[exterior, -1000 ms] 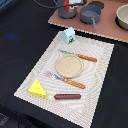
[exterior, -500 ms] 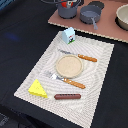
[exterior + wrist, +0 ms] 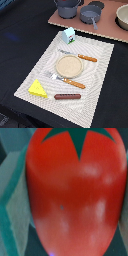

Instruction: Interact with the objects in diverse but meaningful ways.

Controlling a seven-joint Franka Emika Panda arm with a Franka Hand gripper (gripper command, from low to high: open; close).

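Observation:
The round red tomato point(image 3: 75, 193) with its green stem star fills the wrist view, very close to the camera. My gripper point(image 3: 70, 208) is shut on it; a teal finger point(image 3: 14, 198) shows at one side. Only a sliver of the tomato, and none of the arm, appears in the exterior view. There, the yellow holed cheese wedge point(image 3: 37, 88) lies at the placemat's near left corner. The thin brown sausage point(image 3: 67, 96) lies beside it toward the exterior view's right. The white cube carton point(image 3: 69, 35) stands at the mat's far edge.
A tan round plate point(image 3: 68, 65) sits mid-placemat point(image 3: 97, 75), with an orange-handled fork point(image 3: 65, 79) on its near side and a knife point(image 3: 80, 56) on its far side. Dark pots point(image 3: 67, 7) point(image 3: 91, 16) and a bowl point(image 3: 123, 15) stand on a brown board behind.

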